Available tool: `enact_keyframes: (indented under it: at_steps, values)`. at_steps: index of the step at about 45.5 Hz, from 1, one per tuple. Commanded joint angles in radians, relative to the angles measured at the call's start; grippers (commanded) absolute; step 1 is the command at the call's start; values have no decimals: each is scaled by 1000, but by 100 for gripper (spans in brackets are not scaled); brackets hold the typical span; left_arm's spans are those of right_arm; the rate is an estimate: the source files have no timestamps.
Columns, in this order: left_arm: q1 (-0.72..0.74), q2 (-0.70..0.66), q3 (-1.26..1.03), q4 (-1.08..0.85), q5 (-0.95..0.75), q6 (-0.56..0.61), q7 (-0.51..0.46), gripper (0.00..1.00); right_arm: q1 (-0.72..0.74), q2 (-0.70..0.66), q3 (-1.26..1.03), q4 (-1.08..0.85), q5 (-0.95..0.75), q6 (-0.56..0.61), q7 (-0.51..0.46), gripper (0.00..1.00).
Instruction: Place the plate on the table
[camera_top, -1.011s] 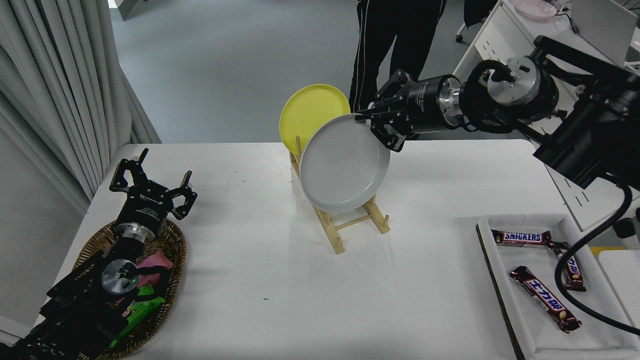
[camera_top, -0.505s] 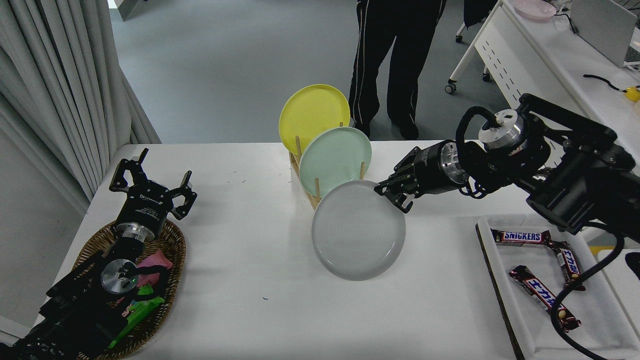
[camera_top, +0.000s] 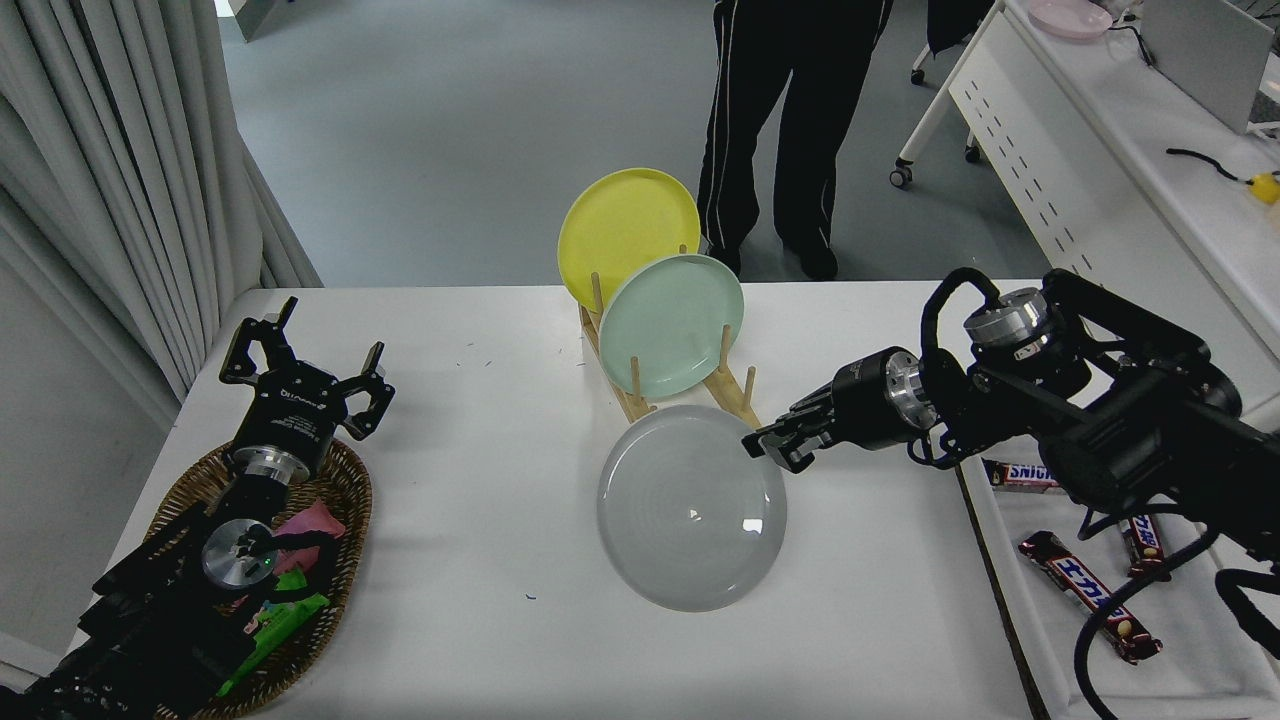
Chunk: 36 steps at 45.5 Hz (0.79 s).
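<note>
The light grey plate (camera_top: 692, 508) is face up, almost flat, low over the white table (camera_top: 480, 620) in front of the wooden rack (camera_top: 742, 392). I cannot tell whether its near edge touches the table. My right gripper (camera_top: 772, 447) comes in from the right and is shut on the plate's upper right rim. My left gripper (camera_top: 300, 385) is parked open over the basket at the lower left.
A yellow plate (camera_top: 628, 225) and a mint green plate (camera_top: 672, 322) stand in the rack. A wicker basket (camera_top: 345, 500) of packets sits at the left. A white tray (camera_top: 1040, 640) with Snickers bars (camera_top: 1088, 597) is at the right. A person (camera_top: 790, 120) stands at the far side.
My right gripper has carried the grey plate out of the rack, down and toward me, turning it from upright to nearly flat. The mint green plate is now uncovered.
</note>
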Motion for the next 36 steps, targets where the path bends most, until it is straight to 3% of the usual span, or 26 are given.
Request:
enact_keyframes:
  at_steps: [1, 16, 28, 36]
  values:
    - [0, 0, 0, 0, 0, -1, 0, 100, -63, 56, 10, -90, 25, -6, -2, 0]
    - [0, 0, 0, 0, 0, 1, 0, 100, -104, 161, 1, -114, -8, -6, -2, 0]
    - [0, 0, 0, 0, 0, -1, 0, 100, -109, 296, 20, -286, -54, -6, -4, 0]
    - [0, 0, 0, 0, 0, -1, 0, 100, -109, 311, 18, -306, -56, -6, -4, 0]
